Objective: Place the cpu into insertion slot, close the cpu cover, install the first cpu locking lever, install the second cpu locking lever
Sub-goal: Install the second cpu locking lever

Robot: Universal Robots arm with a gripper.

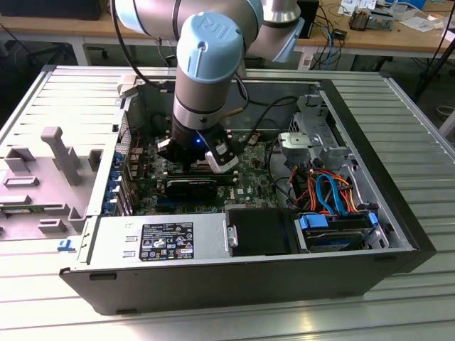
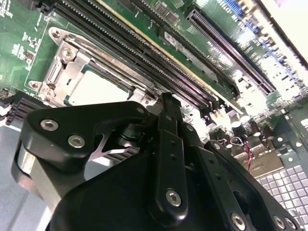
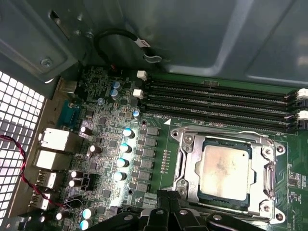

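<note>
On the exterior view's left a grey moulded tray [image 1: 43,177] lies on the ribbed metal worktop [image 1: 416,142], just beside the open computer case [image 1: 249,284]. Towards the middle, the arm reaches down into the case, its pincer [image 1: 193,169] low over the green mainboard. On the exterior view's right are the drive cage and a bundle of orange and blue cables [image 1: 327,192].

In the first wrist view, the long black memory slots [image 3: 216,96] run along one side of the socket. The cpu [image 3: 224,168] sits flat in the insertion slot [image 3: 198,166], silvery top up and square to the rim. The cpu cover [image 3: 267,168] lies down around it, so the chip shows through the window. The second wrist view shows the same: chip [image 2: 98,89] seated, frame plate [image 2: 67,62] lowered over its edges.

The pincer [image 3: 163,195] hangs close to the socket's near edge. In both wrist views its tips [image 2: 166,98] appear drawn together with nothing between them.

By my reading, the first two steps are done: chip placed, cover closed. The locking levers are the open question. Thin metal runs along the frame's sides, but I cannot tell whether either lever is hooked under its catch, so I count that part as unconfirmed and probably the work in hand
</note>
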